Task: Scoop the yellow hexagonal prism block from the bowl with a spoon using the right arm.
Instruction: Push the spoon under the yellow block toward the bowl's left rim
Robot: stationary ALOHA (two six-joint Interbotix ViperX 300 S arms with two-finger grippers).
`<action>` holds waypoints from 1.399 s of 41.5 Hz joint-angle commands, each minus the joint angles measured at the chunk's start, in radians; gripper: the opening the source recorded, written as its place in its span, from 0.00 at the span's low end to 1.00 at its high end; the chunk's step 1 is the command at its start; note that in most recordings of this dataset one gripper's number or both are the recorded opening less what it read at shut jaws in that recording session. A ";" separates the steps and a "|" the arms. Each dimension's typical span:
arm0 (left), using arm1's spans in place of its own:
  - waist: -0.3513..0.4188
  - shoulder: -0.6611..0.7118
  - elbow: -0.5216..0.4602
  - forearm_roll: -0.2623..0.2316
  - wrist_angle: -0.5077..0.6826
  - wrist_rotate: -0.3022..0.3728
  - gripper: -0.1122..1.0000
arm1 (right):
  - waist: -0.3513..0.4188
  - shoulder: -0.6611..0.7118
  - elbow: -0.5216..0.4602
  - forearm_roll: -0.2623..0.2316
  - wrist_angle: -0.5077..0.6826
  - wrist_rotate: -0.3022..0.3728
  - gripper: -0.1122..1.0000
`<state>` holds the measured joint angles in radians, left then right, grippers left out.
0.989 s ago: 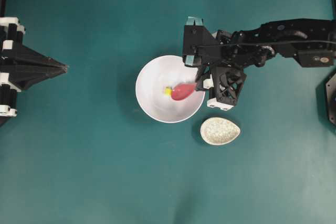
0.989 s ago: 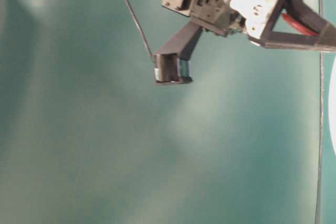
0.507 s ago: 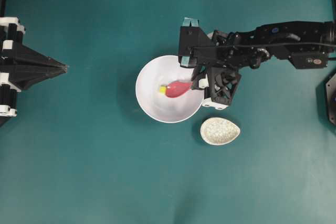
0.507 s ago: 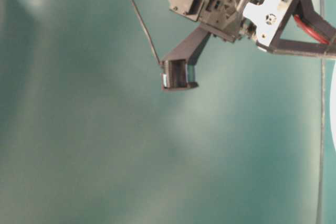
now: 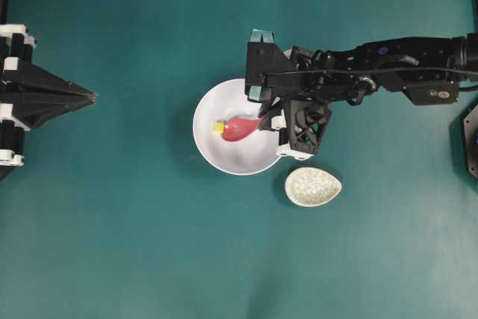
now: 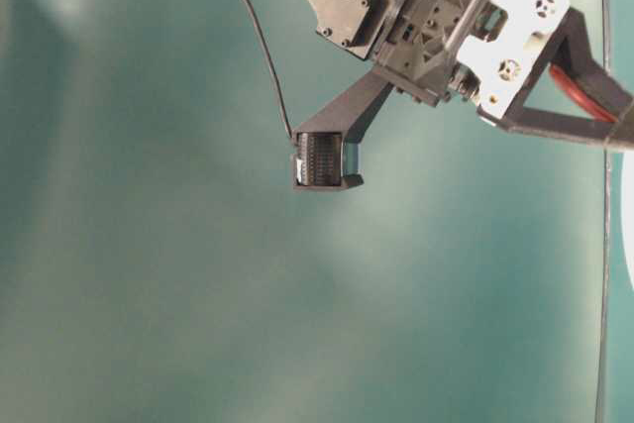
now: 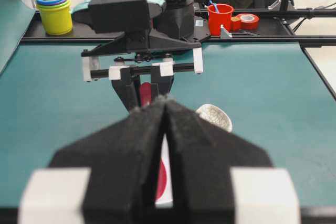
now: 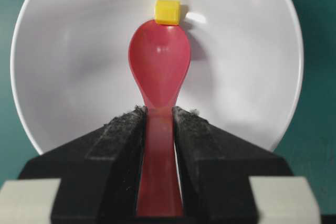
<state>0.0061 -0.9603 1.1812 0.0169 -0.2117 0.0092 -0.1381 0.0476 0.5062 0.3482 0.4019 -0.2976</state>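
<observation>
While overhead blurs, wrist shows block (image 8: pixel 168 11) touching spoon (image 8: pixel 159 64) — tip

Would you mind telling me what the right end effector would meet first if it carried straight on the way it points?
Probably the yellow block: it sits at the tip of the spoon held by the right end effector, with the bowl wall beyond.

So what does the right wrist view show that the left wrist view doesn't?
The right wrist view shows the yellow block at the spoon tip inside the bowl, with the right gripper clamped on the handle. The left wrist view shows the shut left gripper, stacked cups and a red cup. Both show spoon and bowl.
</observation>
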 commanded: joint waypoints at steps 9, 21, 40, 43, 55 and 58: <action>0.002 0.009 -0.026 0.002 -0.009 0.000 0.10 | 0.002 -0.015 -0.034 0.002 -0.046 -0.002 0.32; 0.002 0.009 -0.026 0.002 -0.009 0.000 0.10 | 0.002 -0.029 -0.035 0.002 -0.054 -0.002 0.32; 0.002 0.008 -0.026 0.002 -0.009 0.000 0.10 | 0.003 -0.049 -0.026 0.002 -0.095 -0.002 0.32; 0.002 0.009 -0.026 0.002 -0.009 0.000 0.10 | 0.002 -0.049 -0.028 0.002 -0.095 -0.002 0.32; 0.002 0.009 -0.026 0.002 -0.009 0.000 0.10 | 0.002 -0.049 -0.026 0.002 -0.117 -0.002 0.32; 0.002 0.009 -0.026 0.002 -0.009 0.000 0.10 | 0.002 -0.049 -0.026 0.002 -0.123 -0.002 0.32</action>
<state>0.0061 -0.9603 1.1812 0.0169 -0.2117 0.0092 -0.1381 0.0291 0.4924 0.3482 0.2930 -0.2976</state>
